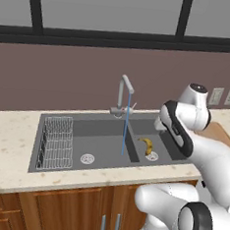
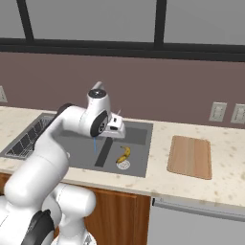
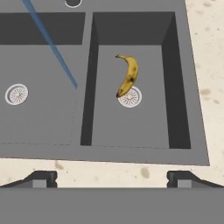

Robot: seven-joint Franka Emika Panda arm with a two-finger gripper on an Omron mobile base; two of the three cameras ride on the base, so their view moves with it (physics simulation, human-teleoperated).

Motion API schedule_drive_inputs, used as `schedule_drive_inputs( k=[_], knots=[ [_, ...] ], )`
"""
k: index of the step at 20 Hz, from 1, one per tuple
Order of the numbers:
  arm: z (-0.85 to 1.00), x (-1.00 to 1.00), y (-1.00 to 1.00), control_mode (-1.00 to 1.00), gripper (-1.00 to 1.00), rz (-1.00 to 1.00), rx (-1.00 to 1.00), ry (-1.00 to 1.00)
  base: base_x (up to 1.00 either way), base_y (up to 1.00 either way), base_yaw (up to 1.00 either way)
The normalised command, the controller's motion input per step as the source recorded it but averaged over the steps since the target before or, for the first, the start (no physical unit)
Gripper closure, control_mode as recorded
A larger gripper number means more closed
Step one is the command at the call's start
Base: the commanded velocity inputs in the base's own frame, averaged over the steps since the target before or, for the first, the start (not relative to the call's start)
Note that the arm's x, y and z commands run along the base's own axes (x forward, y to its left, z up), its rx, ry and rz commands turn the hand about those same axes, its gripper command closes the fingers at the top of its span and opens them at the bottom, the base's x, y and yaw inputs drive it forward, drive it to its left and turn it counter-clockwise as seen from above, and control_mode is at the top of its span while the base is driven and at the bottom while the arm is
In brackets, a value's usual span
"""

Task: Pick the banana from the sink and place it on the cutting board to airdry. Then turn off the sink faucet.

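Speckled beige counter w/ dark grey double-basin sink; spotted yellow banana lies in sink's right basin on its drain. Gripper above sink, jaws spread wide, holding nothing.

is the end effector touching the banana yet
Apart. The hand view shows the open end effector above the sink's front rim, with the banana lying well below in the basin.

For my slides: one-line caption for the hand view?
Open hand above the sink, banana lying across the drain.
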Motion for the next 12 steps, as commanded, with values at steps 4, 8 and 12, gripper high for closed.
schedule_drive_inputs(
  k=[4, 8, 12],
  knots=[
    [-0.40, 0.02, 0.00, -1.00, -1.00, 0.00, 0.00, 0.00, 0.00, 0.00, 0.00],
    [-0.41, 0.01, 0.00, -1.00, -1.00, 0.00, 0.00, 0.00, 0.00, 0.00, 0.00],
    [-0.39, 0.00, 0.00, -1.00, -1.00, 0.00, 0.00, 0.00, 0.00, 0.00, 0.00]
  ],
)
